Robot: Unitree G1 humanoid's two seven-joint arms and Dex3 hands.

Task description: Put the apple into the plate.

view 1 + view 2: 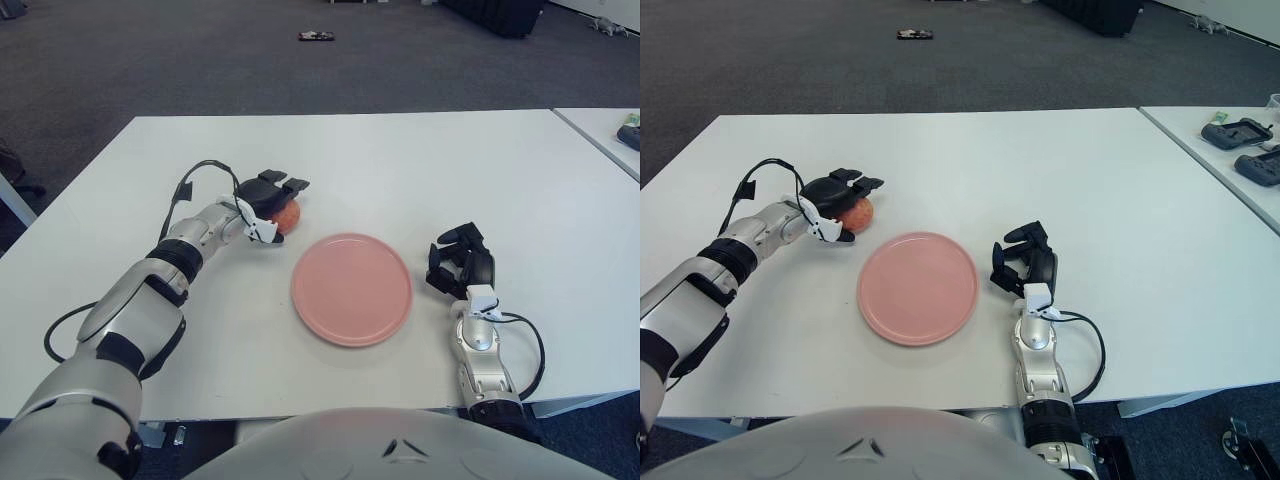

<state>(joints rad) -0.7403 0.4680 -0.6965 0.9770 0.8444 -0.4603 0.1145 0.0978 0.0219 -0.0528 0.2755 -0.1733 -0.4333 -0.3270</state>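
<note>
Two hands and two task items are on record, listed largest first. White table (400, 160): carries everything; a second table sits at 3 o'clock with dark devices on it, too small to identify. Pink plate (352, 289): flat on the table at centre, nothing in it. Left hand (268, 205): at 10 o'clock from the plate, fingers spread around the apple, not yet closed. Right hand (462, 262): shows just beside the plate at 3 o'clock, fingers curled, holding nothing, idle. Apple (287, 216): between the left hand's open fingers, just off the plate rim at 10 o'clock, not yet over the plate; whether it clears the tabletop cannot be told.

Assessment of the step after the grasp, the carry to the plate: the short travel toward 4 o'clock should keep the grip firm, clear the raised rim, and release low over the plate's middle, since a round apple would likely roll if dropped.

Markings: no brand, label or legible writing is visible.
</note>
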